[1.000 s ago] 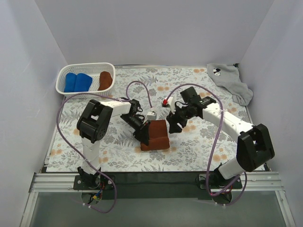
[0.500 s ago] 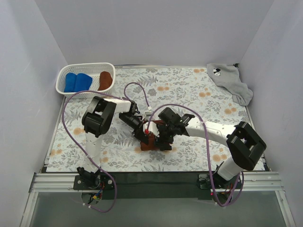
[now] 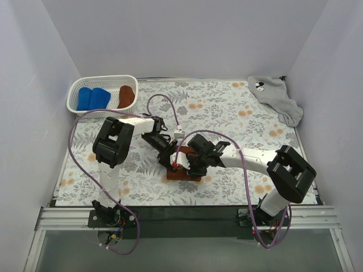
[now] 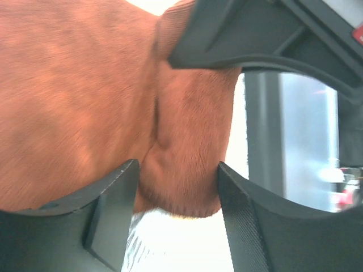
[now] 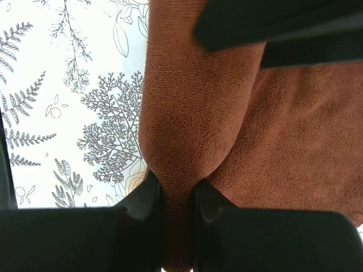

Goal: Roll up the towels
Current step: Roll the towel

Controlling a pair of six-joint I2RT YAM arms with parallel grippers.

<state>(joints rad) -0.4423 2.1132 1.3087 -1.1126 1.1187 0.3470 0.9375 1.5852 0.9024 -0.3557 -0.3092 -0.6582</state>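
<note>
One floral-print table cover (image 3: pixel 238 113) is the widest thing in view, and the white perforated basket (image 3: pixel 72 97) stands at its far left corner. Both arms reach inward to a single spot, to the right of the basket and nearer the arm bases than it is: the left arm (image 3: pixel 113 147) comes in from the basket's side and the right arm (image 3: pixel 266 161) from the opposite side.

The light grey towel (image 3: pixel 275 96) lies crumpled and unrolled along the same far edge as the basket, at the opposite corner, its small black-and-white mark facing up.

The rust-brown towel (image 3: pixel 182 175) lies on the cover where the two arms meet, well apart from the basket and mostly hidden under the grippers in the overhead view.

Inside the basket, two bright blue rolls (image 3: pixel 93 98) lie side by side in its left part, and a rust-brown roll (image 3: pixel 126 95) lies at its right end.

The left gripper (image 3: pixel 170 160) is at the side of the rust-brown towel that faces the basket. Its jaws are parted about halfway, with a rounded bulge of the cloth between its fingers (image 4: pixel 113 204).

The right gripper (image 3: pixel 191 163) is at the side away from the basket. Its jaws are pinched nearly together on a raised fold of the same towel, which narrows to a thin ridge between its fingers (image 5: pixel 142 204)
</note>
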